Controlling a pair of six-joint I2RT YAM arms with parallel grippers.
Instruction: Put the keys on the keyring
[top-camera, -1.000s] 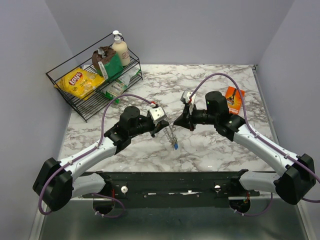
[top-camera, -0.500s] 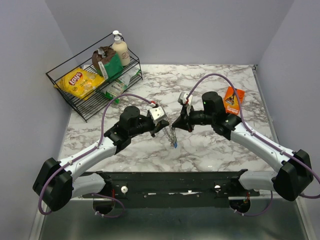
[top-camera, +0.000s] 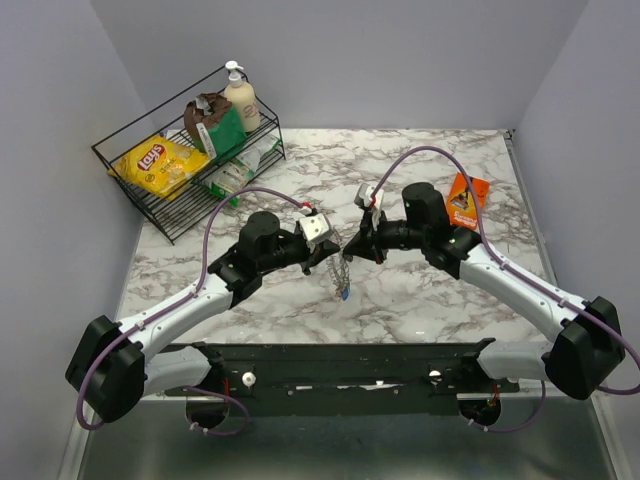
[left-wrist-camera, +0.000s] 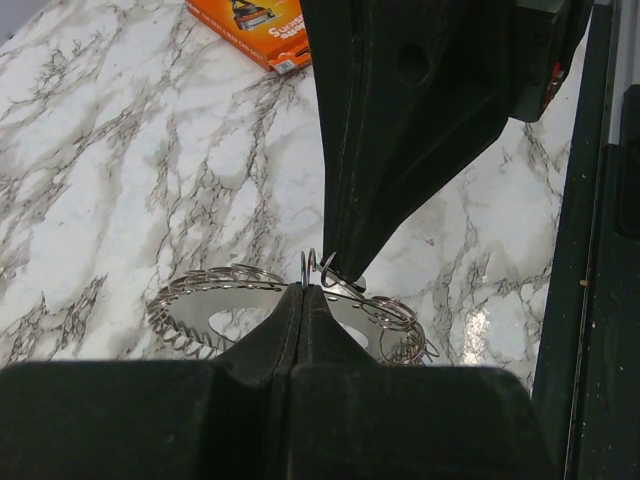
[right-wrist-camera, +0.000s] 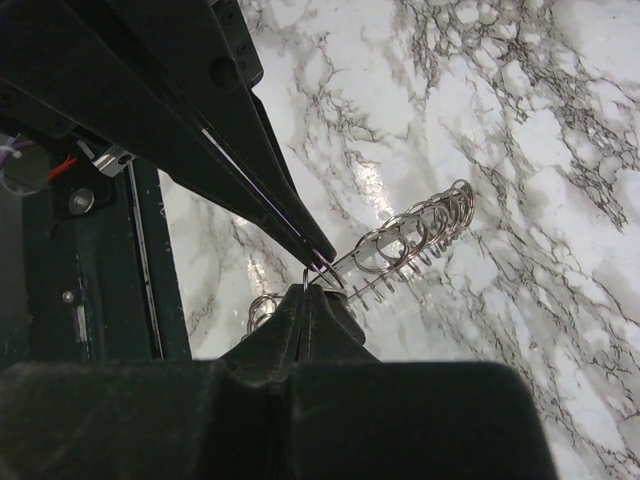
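Observation:
The keyring (top-camera: 341, 272) hangs on edge above the marble table between both grippers. It is a flat grey ring with many small wire loops along its rim (left-wrist-camera: 215, 296). My left gripper (top-camera: 334, 253) is shut on its rim (left-wrist-camera: 308, 285). My right gripper (top-camera: 352, 250) meets it tip to tip and is shut on a small loop at the same spot (right-wrist-camera: 310, 290). The right wrist view shows the ring edge-on (right-wrist-camera: 415, 238). A blue key (top-camera: 345, 293) dangles from the ring's lower end. The red and black keys are hidden.
A black wire rack (top-camera: 175, 215) with a chips bag, a soap bottle and packets stands at the back left. An orange box (top-camera: 467, 198) lies at the right, also in the left wrist view (left-wrist-camera: 250, 25). A black base rail (top-camera: 340, 365) runs along the near edge.
My right gripper has moved slightly left beside the left gripper's tips at the keyring. The keyring and blue key have shifted slightly left. The left arm has barely moved.

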